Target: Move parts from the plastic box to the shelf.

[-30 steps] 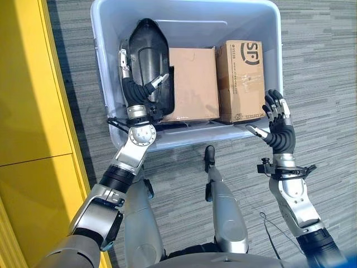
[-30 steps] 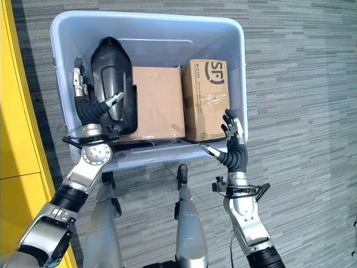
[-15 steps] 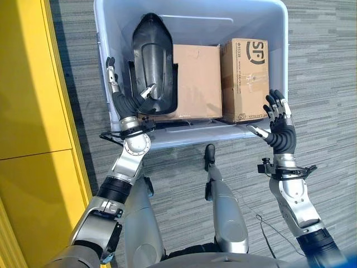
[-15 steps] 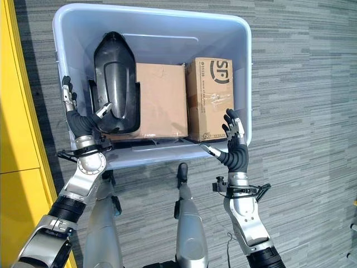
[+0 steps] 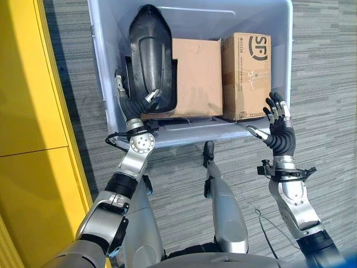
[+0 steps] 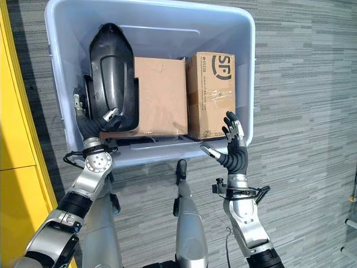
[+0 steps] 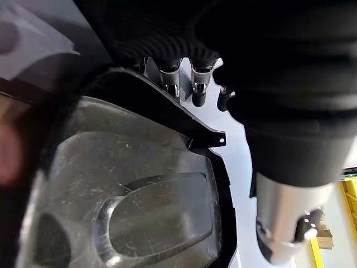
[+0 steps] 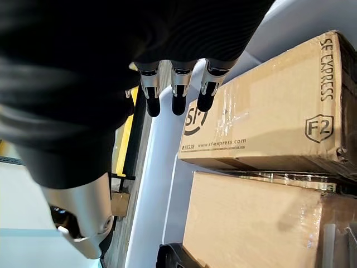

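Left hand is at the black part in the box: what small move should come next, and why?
Probably close the left hand firmly on the black moulded part and lift it a little. Its thumb already lies on the part's near face with the fingers down its left side, next to the plastic box wall. The right hand hangs open by the near right corner, holding nothing.

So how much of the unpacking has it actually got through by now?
Hardly any, by the look of it. The plastic box holds the black part and two cardboard boxes, a plain one and a printed one. In hand: the left hand is at the black part's near end, thumb over its edge. The right hand hovers open by the box's near right corner. All three await moving to the shelf.
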Controlling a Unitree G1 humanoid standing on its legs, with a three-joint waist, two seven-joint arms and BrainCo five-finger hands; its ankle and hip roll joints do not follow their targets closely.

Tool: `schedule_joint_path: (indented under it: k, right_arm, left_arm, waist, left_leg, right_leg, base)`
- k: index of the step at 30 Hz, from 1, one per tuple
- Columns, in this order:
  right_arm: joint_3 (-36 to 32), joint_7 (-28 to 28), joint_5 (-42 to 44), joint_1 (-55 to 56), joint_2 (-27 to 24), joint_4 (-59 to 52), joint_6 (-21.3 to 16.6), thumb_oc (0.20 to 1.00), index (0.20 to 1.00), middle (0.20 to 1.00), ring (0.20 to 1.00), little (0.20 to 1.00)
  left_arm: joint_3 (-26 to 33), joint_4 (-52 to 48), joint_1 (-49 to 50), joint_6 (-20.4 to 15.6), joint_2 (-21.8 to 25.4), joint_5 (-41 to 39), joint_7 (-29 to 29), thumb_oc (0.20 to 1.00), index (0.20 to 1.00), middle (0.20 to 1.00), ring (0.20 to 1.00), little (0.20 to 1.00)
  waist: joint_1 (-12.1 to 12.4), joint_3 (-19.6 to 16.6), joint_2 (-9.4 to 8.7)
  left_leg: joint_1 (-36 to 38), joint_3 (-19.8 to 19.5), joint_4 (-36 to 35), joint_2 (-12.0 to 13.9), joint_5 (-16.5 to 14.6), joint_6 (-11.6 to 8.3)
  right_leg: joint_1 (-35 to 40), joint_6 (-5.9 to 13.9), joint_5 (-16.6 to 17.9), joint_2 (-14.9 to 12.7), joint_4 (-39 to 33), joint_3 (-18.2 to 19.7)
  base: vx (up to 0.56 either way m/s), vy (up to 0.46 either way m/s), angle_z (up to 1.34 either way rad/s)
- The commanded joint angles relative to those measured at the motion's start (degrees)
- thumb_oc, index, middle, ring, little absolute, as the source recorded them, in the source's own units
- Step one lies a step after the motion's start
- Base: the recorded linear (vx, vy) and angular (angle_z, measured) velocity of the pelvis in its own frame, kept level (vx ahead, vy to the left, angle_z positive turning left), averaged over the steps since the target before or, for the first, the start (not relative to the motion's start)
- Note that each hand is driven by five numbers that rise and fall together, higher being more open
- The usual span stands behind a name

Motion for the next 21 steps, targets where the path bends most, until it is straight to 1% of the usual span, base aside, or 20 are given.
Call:
schedule_joint_path:
  k: [1, 7, 13, 16, 17, 18, 19, 21]
  right_arm:
    - [-3.5, -0.2, 1.3, 0.5, -2.7, -4.8, -3.6, 1.0, 1.0, 1.0, 1.0, 1.0]
    - [-3.4, 0.3, 2.0, 0.7, -3.0, -5.2, -3.5, 1.0, 1.0, 1.0, 1.0, 1.0]
    - [-3.1, 1.1, 3.4, 1.0, -3.5, -5.5, -3.9, 1.0, 1.0, 1.0, 1.0, 1.0]
    - [-2.8, 1.6, 3.8, 1.3, -3.9, -5.9, -3.8, 1.0, 1.0, 1.0, 1.0, 1.0]
    - [-2.6, 2.1, 4.0, 1.5, -4.1, -5.8, -3.7, 1.0, 1.0, 1.0, 1.0, 1.0]
    - [-2.6, 2.1, 4.0, 1.5, -4.1, -5.8, -3.7, 1.0, 1.0, 1.0, 1.0, 1.0]
    - [-2.5, 2.9, 4.6, 1.7, -4.5, -6.2, -3.9, 1.0, 1.0, 1.0, 1.0, 1.0]
    - [-2.5, 3.5, 5.1, 2.1, -5.0, -6.5, -3.8, 1.0, 1.0, 1.0, 1.0, 1.0]
  left_arm:
    - [3.4, 0.9, -3.7, -3.1, 2.5, -3.0, 1.9, 1.0, 1.0, 1.0, 1.0, 1.0]
    - [5.9, 2.7, -4.9, -4.0, 2.9, -6.5, 3.0, 1.0, 1.0, 1.0, 1.0, 1.0]
    - [8.0, 7.5, -6.6, -4.1, 6.1, -9.3, 3.3, 1.0, 1.0, 1.0, 1.0, 1.0]
    - [8.2, 10.1, -7.3, -3.7, 7.6, -10.6, 2.3, 1.0, 1.0, 1.0, 1.0, 1.0]
    - [7.6, 13.0, -8.3, -2.5, 8.9, -10.8, 1.1, 1.0, 1.0, 1.0, 1.0, 1.0]
    - [7.6, 13.1, -8.4, -2.5, 8.9, -10.8, 1.0, 1.0, 1.0, 1.0, 1.0, 1.0]
    - [6.5, 15.1, -9.4, -0.9, 10.0, -9.2, 0.7, 1.0, 1.0, 1.0, 1.0, 1.0]
    - [5.1, 17.9, -11.2, 0.3, 10.2, -9.3, -0.4, 1.0, 1.0, 1.0, 1.0, 1.0]
  waist:
    - [0.9, 0.5, -2.65]
    - [0.7, 0.5, -3.22]
    - [0.5, 0.5, -3.81]
    - [0.3, 0.5, -3.91]
    - [0.2, 0.4, -3.9]
    - [0.2, 0.5, -3.91]
    - [0.1, 0.4, -3.93]
    - [-0.1, 0.3, -3.87]
  left_leg:
    - [4.2, -0.6, -0.9, 5.4, 0.6, -2.98]
    - [2.8, -1.0, -0.3, 5.2, 0.3, -2.8]
    - [1.6, -1.4, 0.0, 5.2, 0.1, -2.72]
    - [1.4, -1.6, 0.0, 5.3, 0.1, -2.71]
    - [1.3, -1.6, 0.0, 5.3, 0.2, -2.64]
    - [1.3, -1.6, 0.0, 5.3, 0.2, -2.64]
    - [1.2, -1.6, -0.1, 5.3, 0.3, -2.6]
    - [0.9, -1.8, 0.0, 5.2, 0.3, -2.57]
  right_leg:
    - [-2.0, 0.73, 5.4, -2.3, 3.1, 3.2]
    - [-2.7, 0.77, 5.4, -2.1, 3.2, 3.0]
    - [-3.2, 0.84, 5.5, -1.9, 3.2, 2.8]
    - [-3.3, 0.86, 5.4, -1.9, 3.2, 2.7]
    - [-3.3, 0.87, 5.4, -1.8, 3.2, 2.6]
    - [-3.3, 0.87, 5.4, -1.8, 3.2, 2.6]
    - [-3.5, 0.91, 5.4, -1.8, 3.3, 2.6]
    - [-3.6, 0.94, 5.3, -1.9, 3.3, 2.6]
  base:
    - [0.0, 0.0, 0.0]
    - [0.0, 0.0, 0.01]
    - [0.0, 0.0, 0.0]
    - [0.0, 0.0, 0.0]
    - [0.0, 0.0, 0.0]
    - [0.0, 0.0, 0.0]
    - [0.0, 0.0, 0.0]
    - [0.0, 0.0, 0.0]
